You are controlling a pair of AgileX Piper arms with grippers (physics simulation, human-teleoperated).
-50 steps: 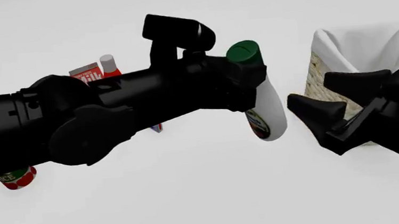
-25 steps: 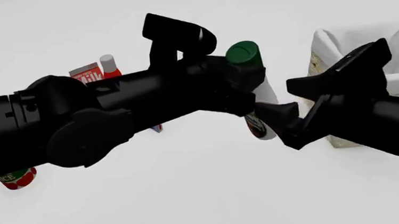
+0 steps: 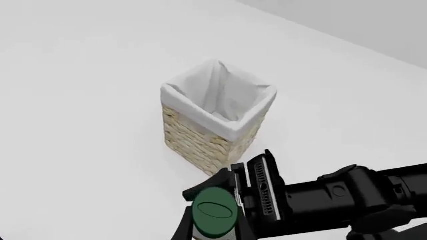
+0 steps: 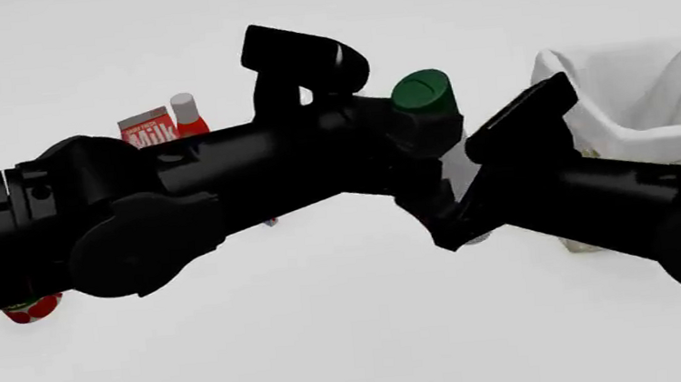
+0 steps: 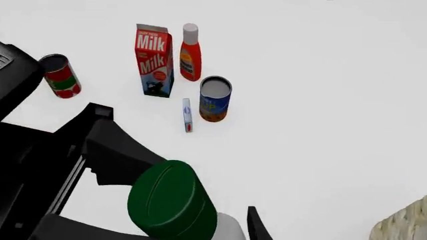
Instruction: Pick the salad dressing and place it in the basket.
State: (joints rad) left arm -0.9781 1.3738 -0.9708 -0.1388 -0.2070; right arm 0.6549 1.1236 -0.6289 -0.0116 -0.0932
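1. The salad dressing (image 4: pixel 432 111) is held in the air above the table (image 4: pixel 327 338), between the two arms, its dark green cap tilted toward the camera in the front view
2. The left gripper (image 4: pixel 417 153) is clamped on the bottle just below the cap
3. The right gripper (image 4: pixel 468 190) is spread wide, with one finger (image 4: pixel 518 127) seen beside the bottle's white body and the other lower down; whether they touch the bottle cannot be told
4. The basket (image 4: pixel 633 122) is seen standing on the table at the right, behind the right arm, apart from the bottle, and its white cloth lining is folded over the rim
5. In the right wrist view, a milk carton (image 5: pixel 153 60), a red-orange bottle with a white cap (image 5: pixel 190 52), a blue tin (image 5: pixel 215 98), a small flat packet (image 5: pixel 187 115) and a red and green tin (image 5: pixel 60 76) are seen on the table beyond the cap, well apart from the basket
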